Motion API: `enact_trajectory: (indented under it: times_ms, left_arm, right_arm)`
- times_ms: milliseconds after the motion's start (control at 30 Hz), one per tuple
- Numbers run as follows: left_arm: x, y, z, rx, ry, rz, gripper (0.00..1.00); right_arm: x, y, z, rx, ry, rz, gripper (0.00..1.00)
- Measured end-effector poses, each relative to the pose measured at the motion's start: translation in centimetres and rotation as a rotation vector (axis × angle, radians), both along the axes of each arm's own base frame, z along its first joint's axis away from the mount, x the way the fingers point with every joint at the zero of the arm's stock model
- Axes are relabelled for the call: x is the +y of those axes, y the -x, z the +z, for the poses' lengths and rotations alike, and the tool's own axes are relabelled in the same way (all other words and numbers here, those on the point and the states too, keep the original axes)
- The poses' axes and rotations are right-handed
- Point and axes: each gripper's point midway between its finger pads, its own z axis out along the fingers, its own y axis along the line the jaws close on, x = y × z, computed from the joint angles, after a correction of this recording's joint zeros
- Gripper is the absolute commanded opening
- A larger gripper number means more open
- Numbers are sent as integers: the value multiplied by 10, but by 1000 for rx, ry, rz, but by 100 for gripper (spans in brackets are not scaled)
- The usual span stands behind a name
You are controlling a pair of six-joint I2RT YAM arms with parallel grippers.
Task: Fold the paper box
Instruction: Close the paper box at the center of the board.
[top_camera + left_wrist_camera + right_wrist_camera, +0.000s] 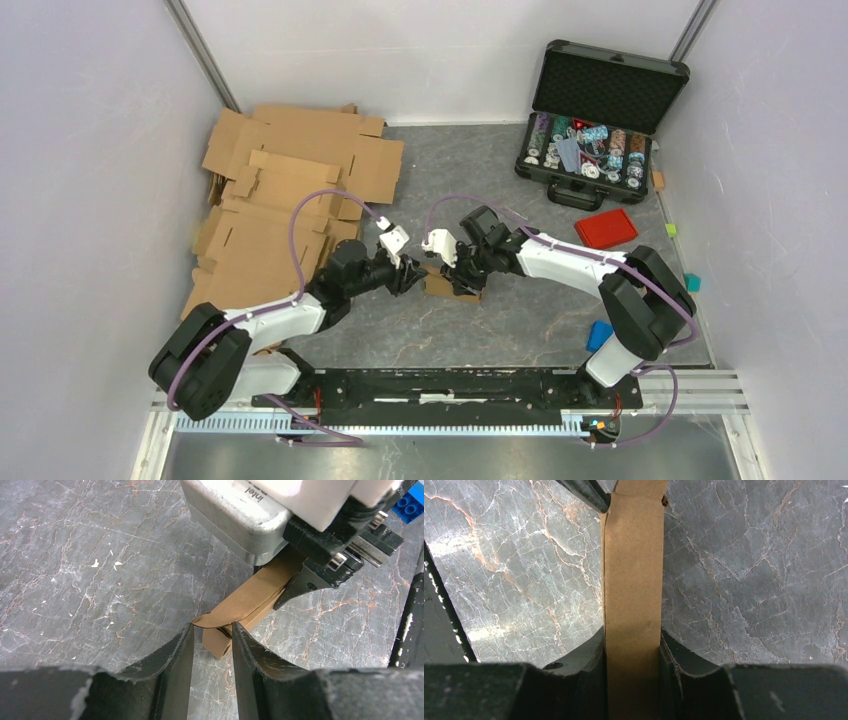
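The paper box is a small, narrow brown cardboard box, already folded up into shape, at the table's middle, between both grippers. My right gripper is shut on it. In the right wrist view the box runs up between the jaws of that gripper, touching both. My left gripper is at the box's other end. In the left wrist view it is slightly open. The box's flap tip rests at the left fingertip, and its corner lies between the tips. The right gripper's fingers hold its far end.
A pile of larger cardboard sheets fills the left of the table. An open black case of chips stands at the back right, with a red lid in front of it. Small blue and teal blocks lie right.
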Motion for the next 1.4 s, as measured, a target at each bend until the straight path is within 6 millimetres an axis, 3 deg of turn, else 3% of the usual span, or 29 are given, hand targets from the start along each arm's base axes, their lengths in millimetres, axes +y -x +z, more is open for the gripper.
enact_trajectory:
  times_ms: [133,500,633,700,833,1067,1267,1400]
  left_arm:
    - [2,1,1,-10,6,4,49]
    - [2,0,7,-38,24,11,51]
    - [1,-2,13,-60,39,15,40]
    - [1,-2,13,-59,39,14,39]
    - [1,-2,13,-57,38,14,56]
    - [6,-1,30,-101,51,25,62]
    - [17,-8,39,-152,40,93,64]
    - [24,-14,40,-162,35,144,66]
  right_arm:
    - [1,2,0,0,1,11,18]
    - [3,6,0,11,-5,23,17]
    - [6,14,0,28,-11,49,17]
    - [7,17,0,36,-14,61,17]
    - [7,19,0,43,-15,67,16]
    - [5,18,0,36,-6,79,17]
    - [-13,0,8,49,8,47,16]
    - [-20,-23,17,39,-8,-13,0]
